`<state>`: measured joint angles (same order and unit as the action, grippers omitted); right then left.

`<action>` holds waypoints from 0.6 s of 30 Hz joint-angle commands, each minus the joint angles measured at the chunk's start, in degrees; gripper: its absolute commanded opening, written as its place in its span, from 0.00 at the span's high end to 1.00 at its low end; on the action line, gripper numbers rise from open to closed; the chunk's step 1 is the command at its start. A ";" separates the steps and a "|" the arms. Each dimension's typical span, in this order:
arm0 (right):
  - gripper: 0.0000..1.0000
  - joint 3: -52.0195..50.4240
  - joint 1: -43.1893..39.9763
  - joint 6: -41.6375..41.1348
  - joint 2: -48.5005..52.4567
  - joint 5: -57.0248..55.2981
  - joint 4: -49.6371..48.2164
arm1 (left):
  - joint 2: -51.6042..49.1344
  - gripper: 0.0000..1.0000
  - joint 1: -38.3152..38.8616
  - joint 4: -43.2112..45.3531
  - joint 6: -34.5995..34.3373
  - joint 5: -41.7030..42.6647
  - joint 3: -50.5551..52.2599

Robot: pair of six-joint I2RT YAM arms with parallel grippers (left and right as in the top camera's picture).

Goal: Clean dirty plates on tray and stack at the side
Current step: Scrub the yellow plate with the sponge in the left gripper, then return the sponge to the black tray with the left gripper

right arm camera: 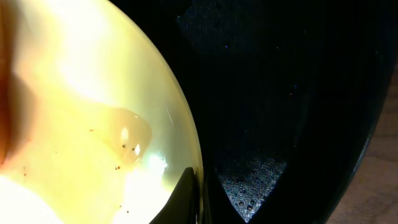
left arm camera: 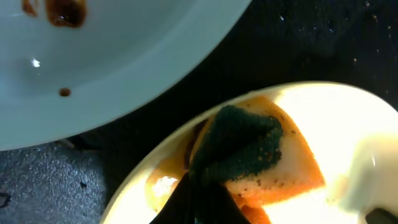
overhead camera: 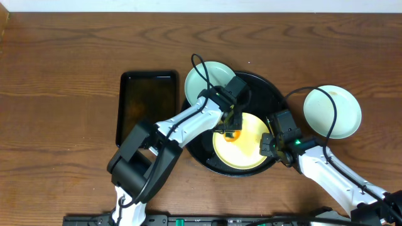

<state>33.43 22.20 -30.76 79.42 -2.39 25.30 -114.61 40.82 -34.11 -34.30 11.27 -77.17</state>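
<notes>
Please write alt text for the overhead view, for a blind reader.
The left gripper presses a sponge onto the yellow plate in the round black tray, with the right gripper at that plate's right rim. One blue plate overlaps the tray's upper-left rim; the other blue plate sits on the table at right.

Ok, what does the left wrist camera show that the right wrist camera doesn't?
Only the left wrist: a pale blue plate with brown sauce smears, and an orange-and-green sponge lying on the yellow plate. Only the right wrist: a sliver of wooden table in the lower right corner. Both: the yellow plate and the black tray beneath it.
</notes>
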 commanded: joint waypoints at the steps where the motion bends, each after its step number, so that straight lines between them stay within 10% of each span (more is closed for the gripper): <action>1: 0.99 -0.55 -0.04 1.05 0.09 -2.14 1.31 | 5.18 0.92 -0.98 -2.12 4.11 0.42 1.18; 18: 0.94 -0.55 -0.04 1.03 0.09 -2.08 0.87 | 19.21 0.93 -7.93 -11.85 8.68 -11.15 1.20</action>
<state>33.41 22.20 -30.70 79.42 -2.68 25.69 -95.46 35.94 -45.45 -26.89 3.40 -75.88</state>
